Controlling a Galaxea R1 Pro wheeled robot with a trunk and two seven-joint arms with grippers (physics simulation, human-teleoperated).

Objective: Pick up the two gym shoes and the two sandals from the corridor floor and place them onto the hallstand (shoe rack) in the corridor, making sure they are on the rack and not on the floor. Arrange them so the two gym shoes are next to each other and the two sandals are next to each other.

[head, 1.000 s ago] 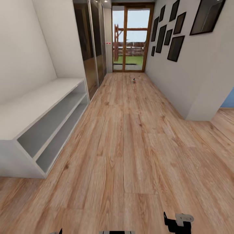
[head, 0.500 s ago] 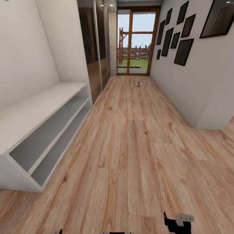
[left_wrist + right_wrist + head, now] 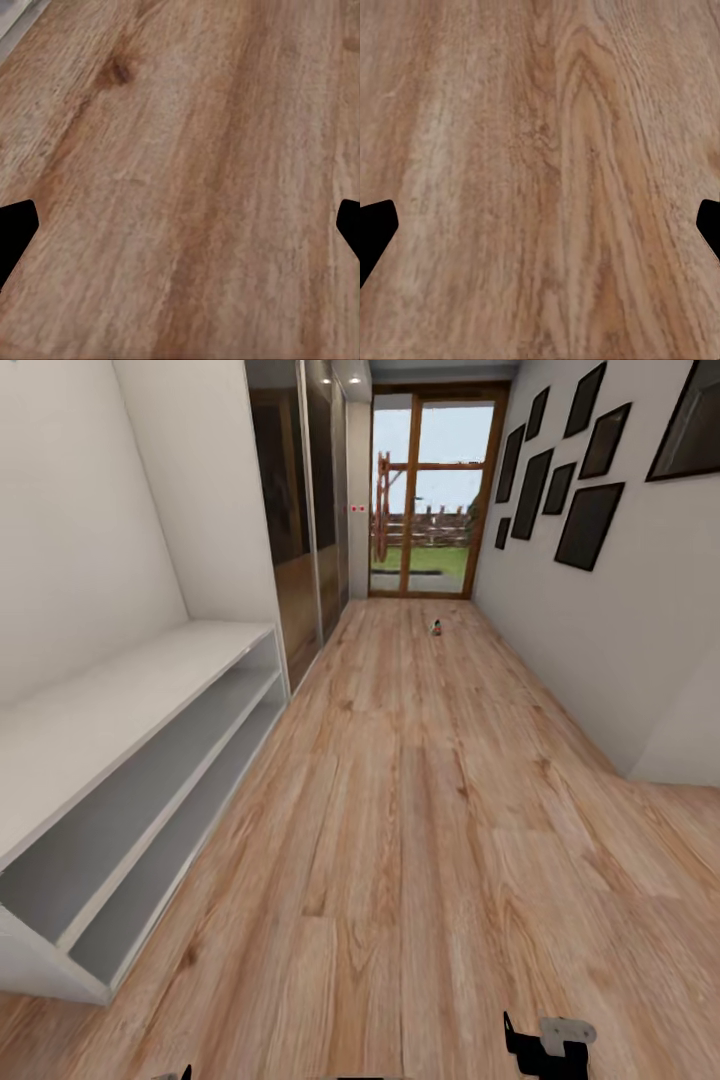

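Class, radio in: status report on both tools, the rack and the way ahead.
Left tool and right tool open, empty, over light-brown wood plank floor. Light-grey open-shelved rack on the left. Small distant object ahead, too small to identify.

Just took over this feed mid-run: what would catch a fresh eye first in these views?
The long corridor floor of light wood planks runs to a glass door at the far end, with one small colourful object lying on it near that door, too small to identify. Along the left wall stands the light-grey hallstand, its open shelves bare in the part that shows. Dark picture frames hang on the right wall.
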